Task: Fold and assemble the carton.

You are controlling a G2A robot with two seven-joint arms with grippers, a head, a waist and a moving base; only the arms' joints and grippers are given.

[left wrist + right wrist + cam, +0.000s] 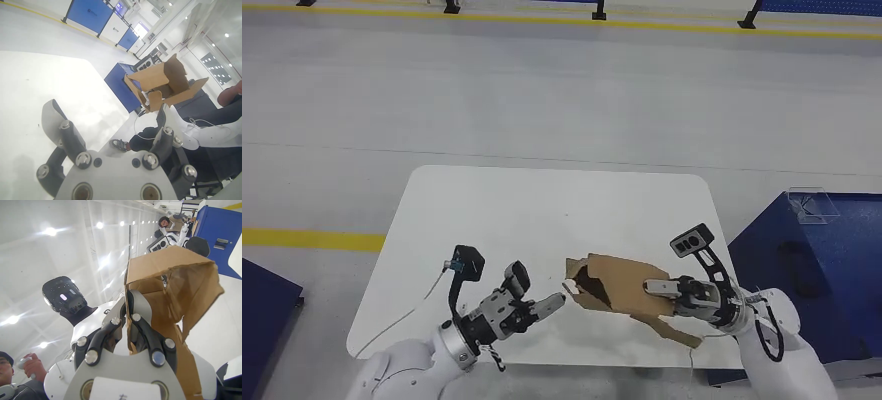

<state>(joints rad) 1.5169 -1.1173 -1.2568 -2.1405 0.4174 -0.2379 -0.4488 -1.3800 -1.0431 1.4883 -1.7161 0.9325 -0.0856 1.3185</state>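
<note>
Pale grey floor runs out all around, crossed by a yellow line [302, 238], and in the middle of it stands a white table [542, 220] with rounded corners. A blue cabinet [812, 260] sits just off the table's right side, and blue partitions [88, 15] line the far end of the hall.

From where I stand, the brown carton [627, 285] is held up over the near right part of the table. It is only half formed, with loose flaps and ragged edges. Its open end faces the other arm, so the left wrist view looks straight into the carton [151, 81]. The right gripper [657, 288] has it. Up close, the right gripper [126, 298] is pinched onto one cardboard wall, with a finger on each side of the panel.

The left gripper [537, 290] hangs near the table's front edge, to the left of the carton and apart from it. Its fingers [53, 113] are spread wide with nothing between them.
</note>
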